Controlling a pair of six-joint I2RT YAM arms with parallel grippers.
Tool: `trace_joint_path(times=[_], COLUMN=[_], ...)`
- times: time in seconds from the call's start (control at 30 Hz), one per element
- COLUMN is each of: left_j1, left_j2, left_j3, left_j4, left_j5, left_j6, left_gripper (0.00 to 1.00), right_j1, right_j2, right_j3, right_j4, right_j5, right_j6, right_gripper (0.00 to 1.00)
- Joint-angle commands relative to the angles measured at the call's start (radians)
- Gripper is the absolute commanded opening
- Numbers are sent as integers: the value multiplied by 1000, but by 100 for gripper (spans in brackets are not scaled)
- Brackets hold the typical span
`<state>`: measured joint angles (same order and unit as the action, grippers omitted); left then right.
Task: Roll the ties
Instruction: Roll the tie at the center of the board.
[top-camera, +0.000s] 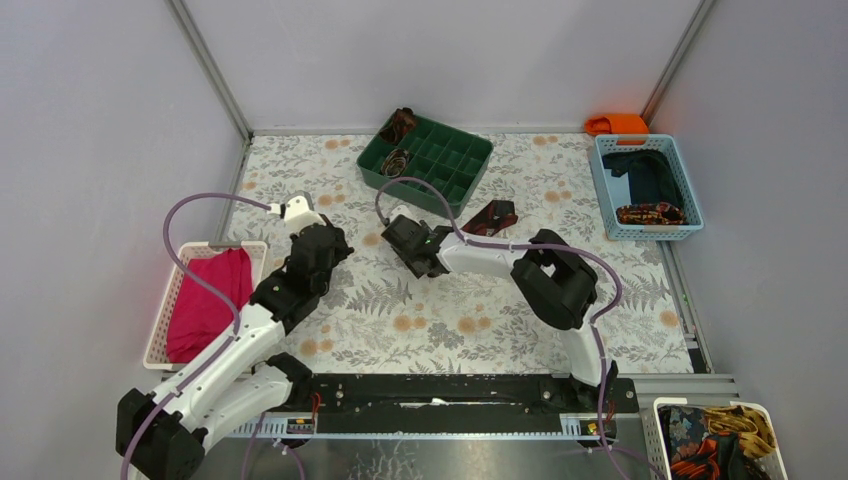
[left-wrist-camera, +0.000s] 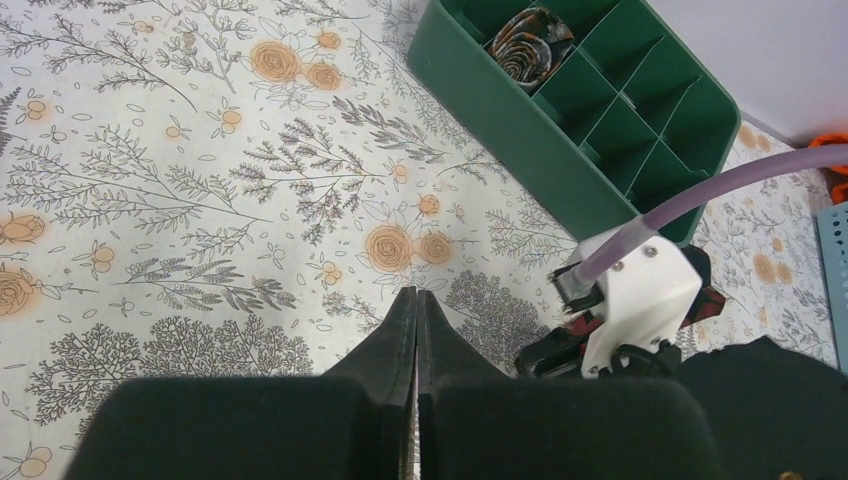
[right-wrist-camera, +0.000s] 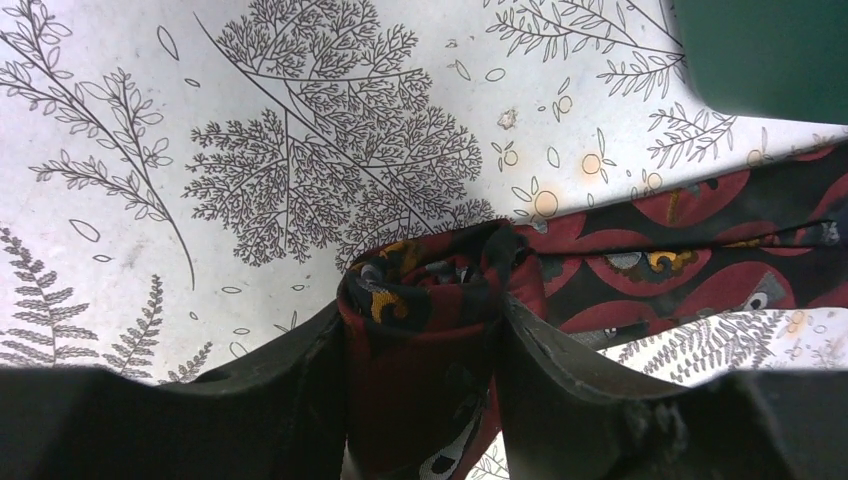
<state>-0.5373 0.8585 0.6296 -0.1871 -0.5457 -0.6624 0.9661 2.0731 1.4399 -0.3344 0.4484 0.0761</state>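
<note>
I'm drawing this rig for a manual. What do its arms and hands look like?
Both the left arm and right arm have white links with bulky black joints. A pale purple cable loops along each. The left hand and right hand have black tapered fingers.

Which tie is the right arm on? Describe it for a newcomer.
Find the green divided tray at the far middle. Off its near right corner a maroon tie lies on the floral cloth. Unlike the tray's coiled ties, it trails loose, one end rolled between the right fingers.
</note>
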Motion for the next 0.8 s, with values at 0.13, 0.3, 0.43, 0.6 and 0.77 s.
trace_joint_path(times=[0.13, 0.3, 0.43, 0.6, 0.77], left_j1=[-1, 0, 0, 0, 0], left_j2=[-8, -10, 12, 54, 108], left_j3=[13, 27, 41, 48, 49], left_j4=[38, 38, 50, 80, 116], left_j5=[-14, -5, 20, 59, 88], left_j6=[16, 34, 38, 38, 35], left_gripper=[0, 0, 0, 0, 0], right_j1=[-38, -50, -90, -161, -232], right_j2=[-65, -103, -96, -74, -70], right_j3=[-9, -18, -34, -83, -166], right_j4=[-24, 8, 50, 125, 219], right_j5=[-308, -518, -692, -857, -966], right_j6=[125, 220, 299, 362, 407], right_gripper=[51, 50, 50, 49, 49])
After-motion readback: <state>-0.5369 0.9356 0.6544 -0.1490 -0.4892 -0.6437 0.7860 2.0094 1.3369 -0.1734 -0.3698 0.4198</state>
